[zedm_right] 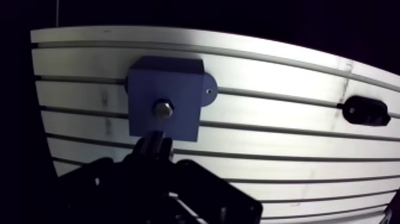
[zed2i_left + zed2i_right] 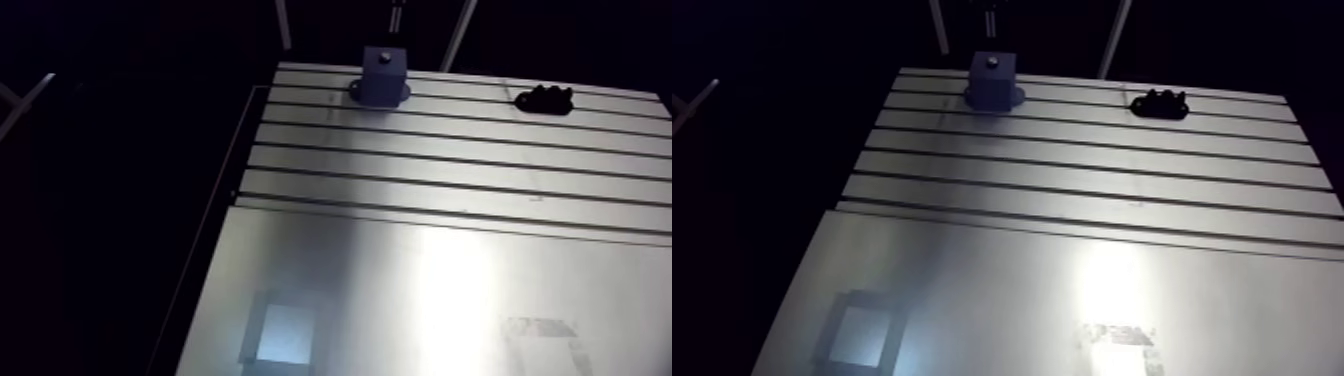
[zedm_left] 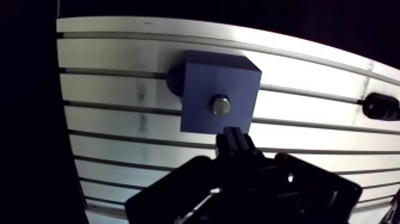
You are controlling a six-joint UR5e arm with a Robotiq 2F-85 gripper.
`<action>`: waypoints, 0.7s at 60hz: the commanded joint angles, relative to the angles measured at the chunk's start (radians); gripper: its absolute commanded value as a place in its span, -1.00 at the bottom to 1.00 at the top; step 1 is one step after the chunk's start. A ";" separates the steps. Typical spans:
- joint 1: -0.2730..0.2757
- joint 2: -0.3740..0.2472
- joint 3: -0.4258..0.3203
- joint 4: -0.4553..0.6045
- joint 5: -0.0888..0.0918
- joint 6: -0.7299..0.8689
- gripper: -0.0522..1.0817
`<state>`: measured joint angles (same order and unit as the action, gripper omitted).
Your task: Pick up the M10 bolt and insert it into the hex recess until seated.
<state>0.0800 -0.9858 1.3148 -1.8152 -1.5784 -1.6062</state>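
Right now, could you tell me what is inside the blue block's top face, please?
A metal bolt head shows at the centre of the blue block. Its shank and the recess are hidden by the head and block.

Matte black gripper [image 3: 234, 140]: wide, blocky housing with angular, faceted edges, narrowing to a slim ridged front end. Faint grey highlights along the housing edges. Screws, markings and other surface detail too dark to make out.
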 commanded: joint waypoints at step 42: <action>0.000 0.037 0.008 -0.052 0.007 -0.018 0.99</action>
<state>0.0798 -0.9581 1.3215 -1.8661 -1.5712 -1.6277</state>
